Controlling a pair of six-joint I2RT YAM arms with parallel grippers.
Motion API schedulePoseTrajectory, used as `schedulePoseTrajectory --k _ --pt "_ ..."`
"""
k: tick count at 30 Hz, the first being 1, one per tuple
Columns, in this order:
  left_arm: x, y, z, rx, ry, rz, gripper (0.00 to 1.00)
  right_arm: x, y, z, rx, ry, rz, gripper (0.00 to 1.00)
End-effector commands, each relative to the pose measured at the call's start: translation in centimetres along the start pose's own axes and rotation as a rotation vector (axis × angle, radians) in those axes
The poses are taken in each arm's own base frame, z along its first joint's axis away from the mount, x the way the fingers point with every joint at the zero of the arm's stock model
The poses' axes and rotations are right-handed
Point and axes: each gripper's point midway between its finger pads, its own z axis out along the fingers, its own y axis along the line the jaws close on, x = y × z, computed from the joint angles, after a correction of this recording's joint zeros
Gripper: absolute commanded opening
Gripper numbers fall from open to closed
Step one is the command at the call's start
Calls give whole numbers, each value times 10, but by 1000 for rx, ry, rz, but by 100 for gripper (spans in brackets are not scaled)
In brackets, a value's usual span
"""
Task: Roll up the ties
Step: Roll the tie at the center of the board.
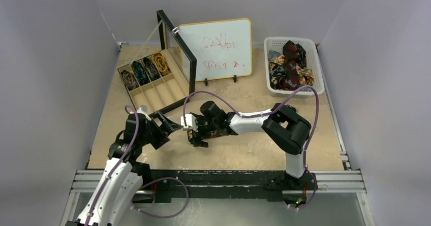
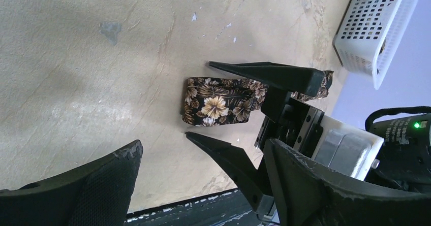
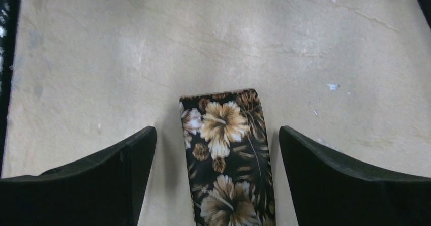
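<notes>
Your right hand (image 3: 216, 133) is open, and its two dark fingers (image 3: 101, 180) stand on either side of a floral tie (image 2: 216, 104) without touching it. That tie is dark with gold and cream flowers. It lies flat on the tabletop (image 1: 244, 155), near the middle and a little toward the left. Its squared end sits between the fingertips, and bare tabletop shows on both sides of the cloth. The rest of its length runs back under the right arm, so you see only part of it from above.

Your left hand (image 2: 203, 143) is open too and holds nothing. It is raised above the tabletop, just to the left of the right hand and pointing toward it, with its fingers clear of the cloth. From its wrist camera you see the right hand's fingers framing the tie's end.

At the far right corner a white basket (image 1: 315, 63) holds a pile of loose ties (image 1: 292, 63), with dark red and blue and gold patterns among them. At the far left is a wooden box (image 1: 157, 91) divided into long lanes. Its dark-framed lid (image 1: 178, 58) stands open. Four rolled ties (image 1: 151, 67) sit side by side at the far end of the lanes. A whiteboard (image 1: 216, 48) with red scribbles stands between the box and the basket.
</notes>
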Motion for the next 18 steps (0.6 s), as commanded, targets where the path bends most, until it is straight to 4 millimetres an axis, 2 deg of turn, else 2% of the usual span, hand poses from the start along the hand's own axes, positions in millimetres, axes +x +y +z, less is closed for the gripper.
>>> schedulePoseTrajectory --k 1,5,7,9,12,18 --pt "-8 -10 -5 8 -26 -19 87 -1 -19 5 58 17 -26 90" --pt "-9 -11 -2 12 -20 -8 87 9 -24 11 71 54 -15 75" --pt "-10 -12 -2 9 -22 -6 87 16 -20 11 51 74 -20 64" --pt "-10 -11 -1 6 -21 -9 86 19 -15 11 29 82 -14 61" --pt "-9 -9 0 7 -22 -15 86 22 -11 13 2 93 -9 47" --pt "-7 -6 1 0 -18 -16 86 15 -13 16 8 63 4 43"
